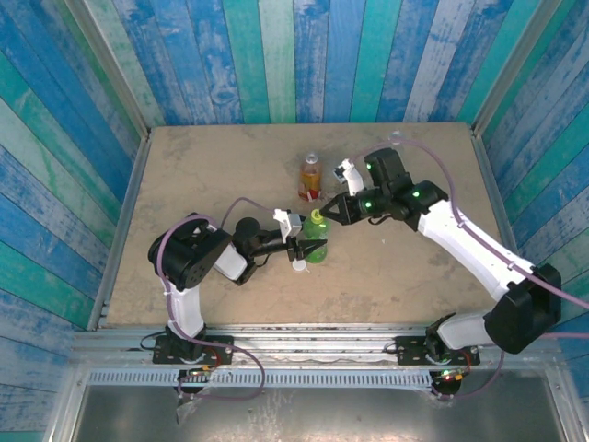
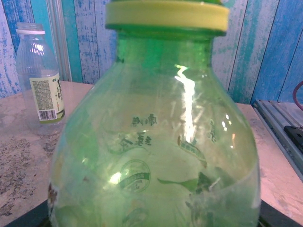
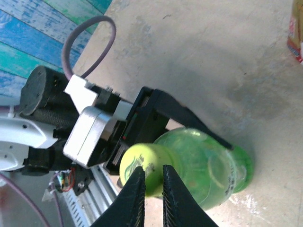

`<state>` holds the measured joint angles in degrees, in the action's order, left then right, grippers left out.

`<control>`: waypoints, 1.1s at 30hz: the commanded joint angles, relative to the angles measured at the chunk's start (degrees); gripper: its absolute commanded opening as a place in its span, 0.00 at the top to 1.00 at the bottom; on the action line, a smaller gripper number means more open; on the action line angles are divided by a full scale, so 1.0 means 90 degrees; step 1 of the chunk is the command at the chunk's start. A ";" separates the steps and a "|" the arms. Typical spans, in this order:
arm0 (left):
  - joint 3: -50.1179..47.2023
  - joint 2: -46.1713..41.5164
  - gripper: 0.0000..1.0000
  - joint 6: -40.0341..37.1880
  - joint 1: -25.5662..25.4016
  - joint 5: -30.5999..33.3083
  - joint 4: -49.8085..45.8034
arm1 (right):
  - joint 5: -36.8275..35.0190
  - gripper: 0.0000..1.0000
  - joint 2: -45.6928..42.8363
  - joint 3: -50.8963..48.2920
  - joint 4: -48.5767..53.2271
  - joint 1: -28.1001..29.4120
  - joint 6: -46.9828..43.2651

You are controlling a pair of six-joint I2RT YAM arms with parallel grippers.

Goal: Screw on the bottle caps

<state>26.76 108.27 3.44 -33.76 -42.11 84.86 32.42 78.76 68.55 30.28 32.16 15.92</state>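
Note:
The green bottle (image 1: 316, 247) (image 2: 156, 156) (image 3: 208, 170) stands upright mid-table, and my left gripper (image 1: 299, 249) is around its body from the left. Its black fingers (image 3: 189, 118) flank the bottle in the right wrist view. A yellow-green cap (image 1: 317, 217) (image 2: 165, 16) (image 3: 142, 163) sits on the bottle's neck. My right gripper (image 1: 328, 214) (image 3: 150, 169) hovers at the cap from the right. Its jaws are shut, narrower than the cap and lying over its top, not around it. The amber bottle with the red label (image 1: 311, 180) (image 3: 296, 35) stands just behind.
A clear bottle with a green label (image 1: 398, 138) (image 2: 40, 80) stands at the far right near the back wall. A small white round thing (image 1: 299, 266) lies by the green bottle's near side. Blue plank walls enclose the table on three sides.

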 commanded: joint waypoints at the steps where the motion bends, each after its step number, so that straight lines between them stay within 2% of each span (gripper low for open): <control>1: -0.0044 0.0200 0.37 -0.0070 0.0028 0.0128 -0.0386 | 0.0367 0.87 -0.0181 -0.0254 0.0302 0.0025 0.0095; 5: -0.0023 0.0226 0.37 -0.0055 0.0028 0.0113 -0.0391 | 0.0097 0.86 -0.0461 -0.0203 0.0248 0.0013 0.0111; 9: -0.0018 0.0224 0.37 -0.0041 0.0029 0.0103 -0.0384 | -0.0337 0.79 -0.0444 -0.0017 0.0081 -0.0031 0.0106; 11: -0.0033 0.0201 0.37 -0.0058 0.0030 0.0117 -0.0397 | -0.0294 0.75 -0.0253 0.0125 -0.0005 -0.0032 0.0073; 15: -0.0044 0.0175 0.37 -0.0083 0.0028 0.0116 -0.0425 | -0.0052 0.74 0.0292 0.0568 0.0158 -0.0039 -0.0101; 21: -0.0053 0.0102 0.37 -0.0150 0.0030 0.0122 -0.0508 | 0.0325 0.81 0.0566 0.0645 0.0215 -0.0045 -0.0117; 27: -0.0086 0.0101 0.37 -0.0099 0.0029 0.0152 -0.0447 | 0.0393 0.91 0.0044 -0.0030 0.0134 -0.0035 0.0036; 33: -0.0102 0.0070 0.37 -0.0032 0.0030 0.0260 -0.0407 | 0.0631 0.91 -0.0349 -0.0381 0.0119 -0.0003 0.0113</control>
<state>26.72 108.27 3.38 -33.76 -41.80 84.84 35.35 76.93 66.22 30.13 31.81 16.53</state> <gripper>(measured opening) 0.632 0.088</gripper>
